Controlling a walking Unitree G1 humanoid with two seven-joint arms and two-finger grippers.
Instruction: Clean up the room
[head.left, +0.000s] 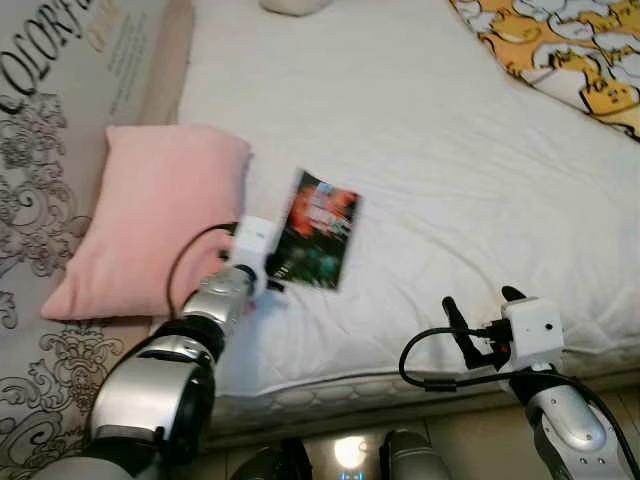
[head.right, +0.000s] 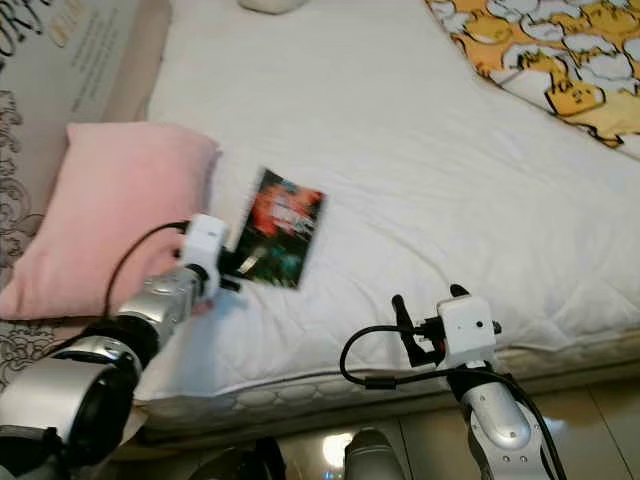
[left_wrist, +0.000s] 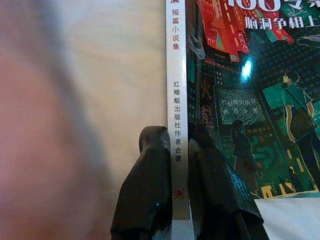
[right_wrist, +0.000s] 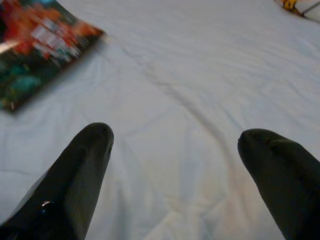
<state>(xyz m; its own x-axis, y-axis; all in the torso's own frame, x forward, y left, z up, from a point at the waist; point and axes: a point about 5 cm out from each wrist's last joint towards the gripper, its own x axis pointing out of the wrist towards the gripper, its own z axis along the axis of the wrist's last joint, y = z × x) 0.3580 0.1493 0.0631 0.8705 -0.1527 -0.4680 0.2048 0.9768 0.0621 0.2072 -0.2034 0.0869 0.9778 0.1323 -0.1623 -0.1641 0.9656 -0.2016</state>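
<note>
A paperback book (head.left: 320, 230) with a dark, red-and-teal cover is held above the white bed (head.left: 420, 130). My left gripper (head.left: 275, 270) is shut on its lower spine edge. In the left wrist view the two black fingers (left_wrist: 150, 185) pinch the white spine of the book (left_wrist: 250, 95). My right gripper (head.left: 480, 315) hangs open over the bed's near edge, its fingers (right_wrist: 85, 170) wide apart with nothing between them. The book (right_wrist: 35, 50) lies off to one side of it.
A pink pillow (head.left: 150, 215) lies at the bed's left edge beside the left arm. A yellow patterned blanket (head.left: 570, 50) covers the far right corner. A patterned wall or headboard (head.left: 40, 150) runs along the left. Tiled floor (head.left: 450, 440) shows below the mattress.
</note>
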